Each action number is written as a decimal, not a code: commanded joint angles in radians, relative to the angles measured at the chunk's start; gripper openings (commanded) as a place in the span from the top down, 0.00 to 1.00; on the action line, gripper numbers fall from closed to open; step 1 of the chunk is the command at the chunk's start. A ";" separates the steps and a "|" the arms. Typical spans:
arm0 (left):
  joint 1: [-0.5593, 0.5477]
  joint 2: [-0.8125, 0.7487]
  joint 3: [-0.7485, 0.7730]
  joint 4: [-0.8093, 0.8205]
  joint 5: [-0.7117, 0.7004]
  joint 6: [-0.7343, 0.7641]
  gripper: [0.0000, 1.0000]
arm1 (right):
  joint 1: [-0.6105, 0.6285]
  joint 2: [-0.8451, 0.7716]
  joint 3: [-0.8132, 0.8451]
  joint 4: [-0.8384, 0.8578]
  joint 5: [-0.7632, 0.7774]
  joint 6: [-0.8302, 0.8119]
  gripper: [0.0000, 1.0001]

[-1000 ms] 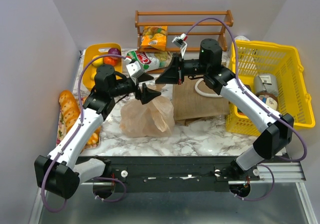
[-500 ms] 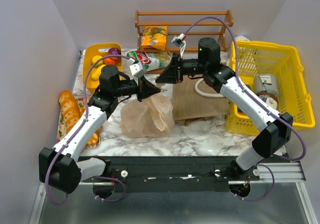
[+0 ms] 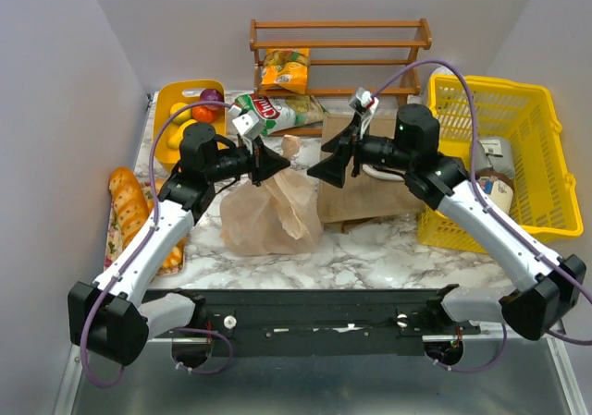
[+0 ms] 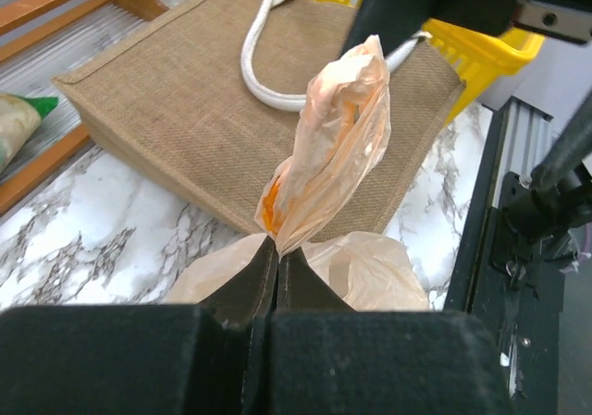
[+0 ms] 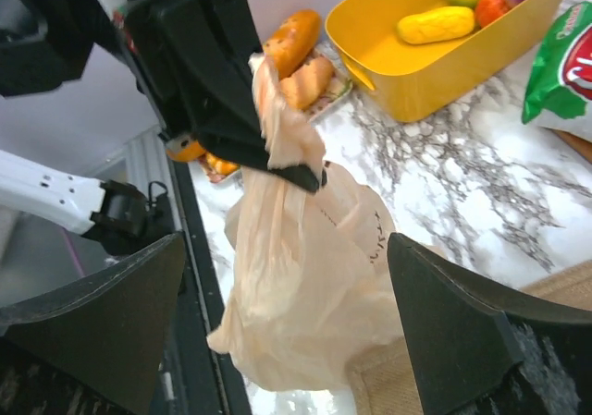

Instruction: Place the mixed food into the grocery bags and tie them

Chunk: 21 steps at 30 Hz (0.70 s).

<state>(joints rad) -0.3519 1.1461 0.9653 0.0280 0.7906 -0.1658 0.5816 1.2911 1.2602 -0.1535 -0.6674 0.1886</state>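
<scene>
The peach-orange plastic grocery bag sits bulging on the marble table. My left gripper is shut on its twisted handle, which sticks up past the fingertips. In the left wrist view the left gripper pinches the plastic with no gap between the jaws. My right gripper hangs open just right of the handle, touching nothing. In the right wrist view, the bag fills the space between the spread right gripper fingers. The tan jute tote lies flat behind. A green-and-red snack packet lies near the rack.
A wooden rack at the back holds a yellow packet. A yellow tray with fruit is at the back left, bread rolls along the left edge. A yellow mesh basket with jars stands at the right.
My left gripper closed on the bag's handle. My right gripper opened, let go of the plastic and drew back to the right.
</scene>
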 commanded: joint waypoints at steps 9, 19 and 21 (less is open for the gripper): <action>0.025 0.014 0.047 -0.048 -0.074 -0.075 1.00 | 0.277 0.005 -0.177 0.281 0.569 -0.254 0.01; 0.031 0.029 0.049 -0.048 -0.080 -0.087 1.00 | 0.356 0.080 -0.214 0.359 0.614 -0.330 0.01; 0.031 0.032 0.050 -0.049 -0.085 -0.090 1.00 | 0.368 0.091 -0.220 0.377 0.611 -0.328 0.01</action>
<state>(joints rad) -0.3271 1.1637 0.9871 -0.0044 0.7319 -0.2386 0.9199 1.3663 1.0588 0.1429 -0.0883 -0.1066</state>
